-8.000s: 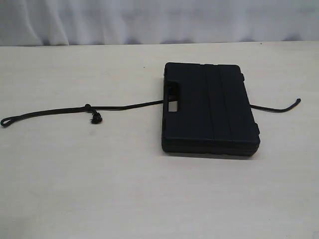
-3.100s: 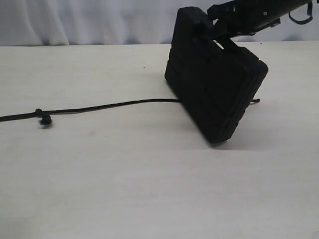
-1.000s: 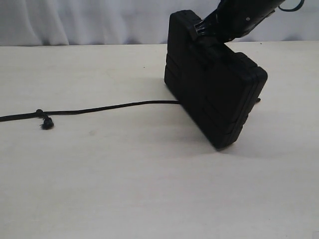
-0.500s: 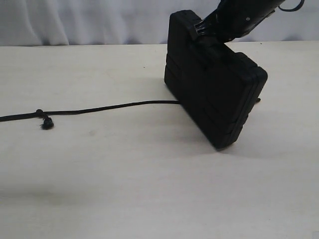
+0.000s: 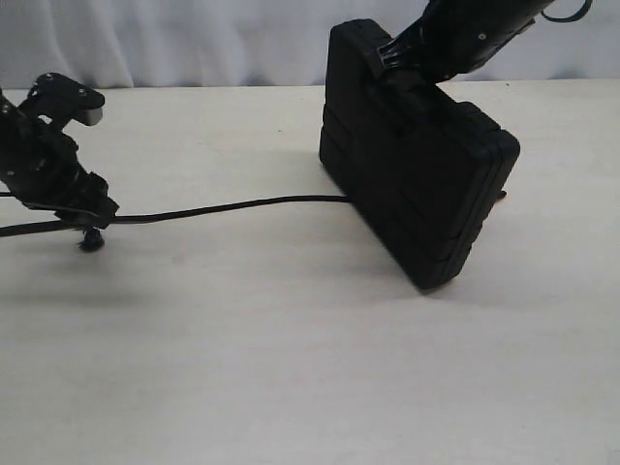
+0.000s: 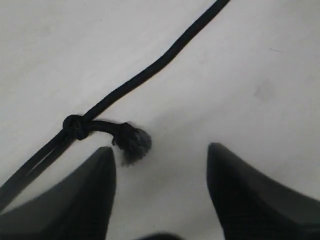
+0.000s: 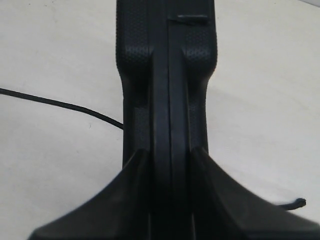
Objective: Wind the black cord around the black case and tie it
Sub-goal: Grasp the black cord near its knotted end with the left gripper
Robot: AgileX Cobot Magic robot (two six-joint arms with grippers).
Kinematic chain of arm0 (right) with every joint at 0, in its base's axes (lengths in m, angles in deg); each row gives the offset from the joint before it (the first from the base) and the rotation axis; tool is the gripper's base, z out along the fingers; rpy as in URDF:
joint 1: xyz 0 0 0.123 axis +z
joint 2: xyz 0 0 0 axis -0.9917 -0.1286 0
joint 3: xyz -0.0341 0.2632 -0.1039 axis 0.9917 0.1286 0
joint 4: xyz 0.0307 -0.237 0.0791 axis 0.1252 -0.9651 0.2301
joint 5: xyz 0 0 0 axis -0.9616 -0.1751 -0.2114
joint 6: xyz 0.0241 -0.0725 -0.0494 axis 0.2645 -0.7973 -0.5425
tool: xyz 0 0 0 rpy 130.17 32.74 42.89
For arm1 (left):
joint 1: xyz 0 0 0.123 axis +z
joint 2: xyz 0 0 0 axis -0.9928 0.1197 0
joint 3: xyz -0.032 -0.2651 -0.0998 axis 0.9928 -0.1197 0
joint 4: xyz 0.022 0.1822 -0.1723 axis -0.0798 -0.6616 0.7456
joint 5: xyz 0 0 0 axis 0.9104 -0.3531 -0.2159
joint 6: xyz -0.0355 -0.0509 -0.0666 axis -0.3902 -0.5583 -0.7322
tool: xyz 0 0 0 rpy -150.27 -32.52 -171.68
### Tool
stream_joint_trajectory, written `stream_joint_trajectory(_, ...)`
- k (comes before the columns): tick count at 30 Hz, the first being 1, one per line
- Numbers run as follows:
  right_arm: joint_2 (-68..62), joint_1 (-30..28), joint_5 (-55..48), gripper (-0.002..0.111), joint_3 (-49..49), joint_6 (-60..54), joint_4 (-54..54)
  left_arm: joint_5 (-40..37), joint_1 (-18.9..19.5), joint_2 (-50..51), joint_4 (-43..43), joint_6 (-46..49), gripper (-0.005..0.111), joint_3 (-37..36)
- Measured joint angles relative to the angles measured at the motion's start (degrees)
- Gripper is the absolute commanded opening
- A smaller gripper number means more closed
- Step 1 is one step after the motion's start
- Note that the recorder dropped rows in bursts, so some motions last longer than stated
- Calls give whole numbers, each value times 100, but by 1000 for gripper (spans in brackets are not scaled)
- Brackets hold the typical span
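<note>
The black case (image 5: 417,184) stands tilted on one edge right of the middle, its upper end clamped by my right gripper (image 5: 387,60). In the right wrist view both fingers press the handle edge of the black case (image 7: 167,75), with my right gripper (image 7: 169,155) shut on it. The black cord (image 5: 232,205) runs left across the table from under the case to its frayed knot (image 5: 90,239). My left gripper (image 5: 85,221) hovers right over that knot. Seen from the left wrist, my left gripper (image 6: 160,152) is open, the frayed knot (image 6: 131,142) lying just off one fingertip and the black cord (image 6: 150,72) stretching away.
A pale wooden table (image 5: 291,368) carries everything, with a white curtain (image 5: 174,39) behind it. The cord's other end (image 7: 297,202) pokes out from under the case on its far side.
My left arm has come into the exterior view from the left and now sits over the cord's knot, jaws apart. The case, flat at first, now stands tilted in my right gripper.
</note>
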Motion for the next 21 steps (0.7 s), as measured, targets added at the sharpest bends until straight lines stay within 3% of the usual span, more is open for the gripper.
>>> stream_joint_trajectory(8, 0, 0, 0, 4, 0, 0, 0, -1545, 10, 1424, -1771, -801, 55, 1795)
stream_joint_trajectory(14, 0, 0, -14, 4, 0, 0, 0, -1584, 75, 1776, -2028, 977, 55, 2062)
stream_joint_trajectory(19, 0, 0, -28, 4, 0, 11, 0, -1584, 214, 1981, -2039, 1818, 55, 2071)
stream_joint_trajectory(21, 0, 0, -28, 4, 0, 11, 0, -1584, 256, 2065, -2055, 2055, 49, 2071)
